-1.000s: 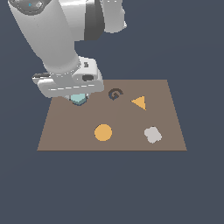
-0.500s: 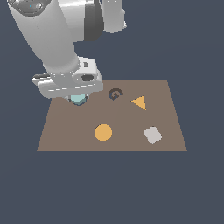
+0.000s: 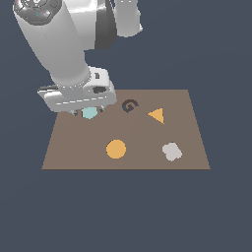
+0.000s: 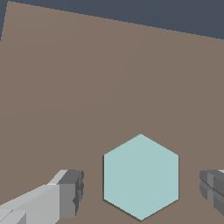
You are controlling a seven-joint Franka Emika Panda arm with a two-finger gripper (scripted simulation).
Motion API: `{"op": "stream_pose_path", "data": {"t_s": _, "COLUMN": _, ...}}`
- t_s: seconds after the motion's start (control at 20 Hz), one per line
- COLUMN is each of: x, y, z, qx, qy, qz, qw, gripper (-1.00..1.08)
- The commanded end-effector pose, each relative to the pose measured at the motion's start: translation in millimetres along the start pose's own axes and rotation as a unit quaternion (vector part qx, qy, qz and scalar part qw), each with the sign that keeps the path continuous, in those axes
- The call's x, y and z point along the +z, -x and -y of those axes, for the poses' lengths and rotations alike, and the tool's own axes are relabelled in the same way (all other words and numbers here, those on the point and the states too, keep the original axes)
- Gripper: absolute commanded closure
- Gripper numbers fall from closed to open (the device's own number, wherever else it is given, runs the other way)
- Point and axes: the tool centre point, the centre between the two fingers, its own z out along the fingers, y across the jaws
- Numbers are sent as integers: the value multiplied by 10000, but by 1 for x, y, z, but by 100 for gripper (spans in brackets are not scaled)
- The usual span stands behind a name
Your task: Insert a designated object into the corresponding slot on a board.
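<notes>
The flat light teal block [image 4: 141, 177] lies flat on the brown board [image 4: 87, 65]; in the wrist view it looks six-sided. My gripper [image 4: 141, 192] is open, with one finger on each side of the block and a clear gap between each finger [image 4: 70, 192] and the block. In the exterior view the block [image 3: 89, 113] sits near the board's [image 3: 147, 160] far corner on the exterior view's left, right under my gripper [image 3: 89, 111]. No dark slot shows around or beside the block; I cannot tell if the block sits in it.
On the board lie a dark G-shaped recess [image 3: 129, 106], an orange triangle [image 3: 157, 115], an orange disc [image 3: 116, 148] and a grey lobed piece [image 3: 172, 151]. The arm's bulk hangs over the board's far left corner.
</notes>
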Motion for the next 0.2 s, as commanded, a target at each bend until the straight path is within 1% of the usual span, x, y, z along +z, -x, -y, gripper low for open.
{"op": "stream_pose_path", "data": {"t_s": 0.0, "x": 0, "y": 0, "z": 0, "qx": 0, "qy": -1, "qz": 1, "qw": 10000, "gripper": -92}}
{"op": "stream_pose_path", "data": {"t_s": 0.15, "x": 0, "y": 0, "z": 0, "qx": 0, "qy": -1, "qz": 1, "qw": 10000, "gripper": -92}}
